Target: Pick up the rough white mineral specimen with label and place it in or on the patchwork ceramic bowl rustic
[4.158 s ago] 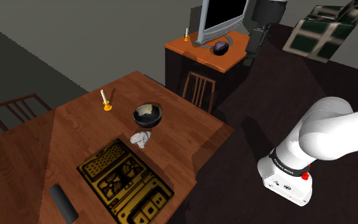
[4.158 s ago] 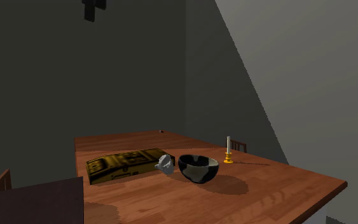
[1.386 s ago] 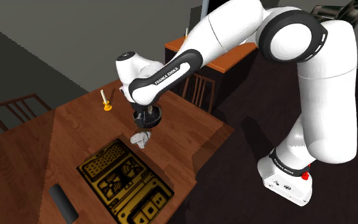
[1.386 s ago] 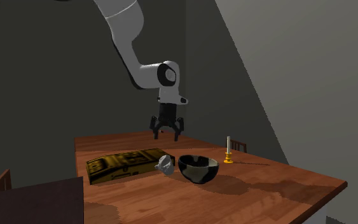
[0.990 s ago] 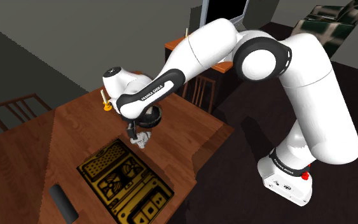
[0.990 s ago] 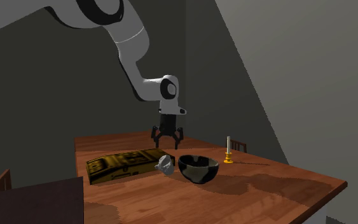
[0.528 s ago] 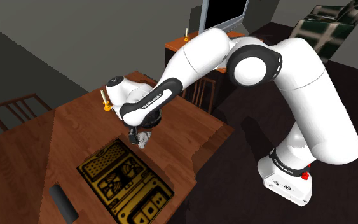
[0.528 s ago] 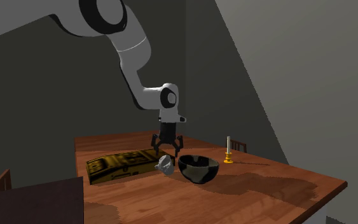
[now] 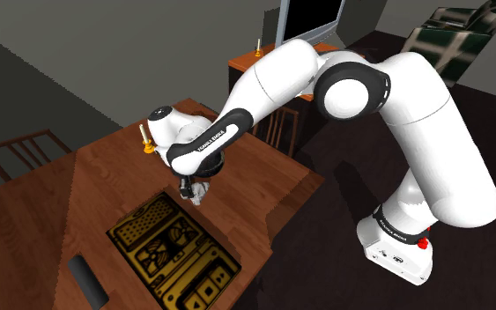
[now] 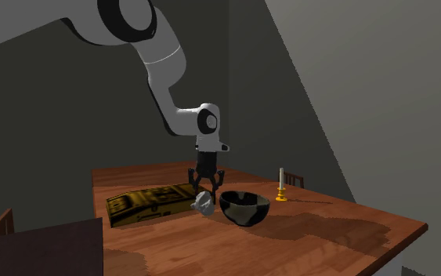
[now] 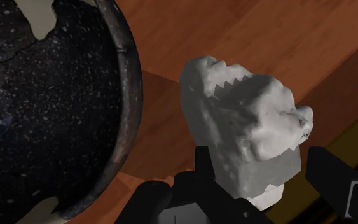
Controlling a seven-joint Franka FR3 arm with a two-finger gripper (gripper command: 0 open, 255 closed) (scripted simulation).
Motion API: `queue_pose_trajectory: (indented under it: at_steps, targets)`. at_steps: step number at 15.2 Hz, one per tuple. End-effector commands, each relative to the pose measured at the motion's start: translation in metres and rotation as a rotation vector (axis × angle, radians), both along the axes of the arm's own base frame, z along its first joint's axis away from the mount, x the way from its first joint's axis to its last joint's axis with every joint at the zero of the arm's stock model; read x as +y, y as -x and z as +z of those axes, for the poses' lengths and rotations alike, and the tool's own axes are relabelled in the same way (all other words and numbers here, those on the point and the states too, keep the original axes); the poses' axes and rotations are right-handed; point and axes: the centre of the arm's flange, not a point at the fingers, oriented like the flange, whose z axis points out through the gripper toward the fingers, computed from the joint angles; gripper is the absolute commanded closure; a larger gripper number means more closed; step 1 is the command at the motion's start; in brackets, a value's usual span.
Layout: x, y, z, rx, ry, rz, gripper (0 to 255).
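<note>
The rough white mineral specimen (image 11: 241, 121) lies on the wooden table (image 9: 263, 176), right beside the dark speckled bowl (image 11: 44, 108) with pale patches. My gripper (image 11: 260, 159) is down over the mineral and shut on it, one black finger against each side. In the shoulder view the gripper (image 9: 191, 188) points down at the mineral (image 9: 199, 192), and the arm covers the bowl. From the second exterior view, the gripper (image 10: 206, 190) stands on the mineral (image 10: 204, 204), just to the left of the bowl (image 10: 244, 207).
A flat black-and-gold patterned box (image 9: 171, 251) lies close to the mineral. A white candle in an orange holder (image 9: 145, 139) stands beyond the bowl. A dark cylinder (image 9: 87, 280) lies near the table's front. Chairs (image 9: 25, 151) flank the table, and an orange side table (image 9: 285, 66) carries a monitor.
The gripper came down from above the table onto the mineral, and its fingers went from spread wide to closed against the stone. Mineral and bowl have not moved.
</note>
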Motion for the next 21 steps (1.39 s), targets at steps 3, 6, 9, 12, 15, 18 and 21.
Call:
queue_pose_trajectory:
  at_steps: [3, 6, 9, 12, 15, 18, 21]
  targets:
    - [0.0, 0.0, 0.0, 0.0, 0.0, 0.0, 255]
    - [0.0, 0.0, 0.0, 0.0, 0.0, 0.0, 255]
    - [0.0, 0.0, 0.0, 0.0, 0.0, 0.0, 255]
    - [0.0, 0.0, 0.016, 0.0, 0.0, 0.0, 255]
    - [0.0, 0.0, 0.032, 0.0, 0.0, 0.0, 255]
    - [0.0, 0.0, 0.047, 0.0, 0.0, 0.0, 255]
    - [0.0, 0.0, 0.063, 0.0, 0.0, 0.0, 255]
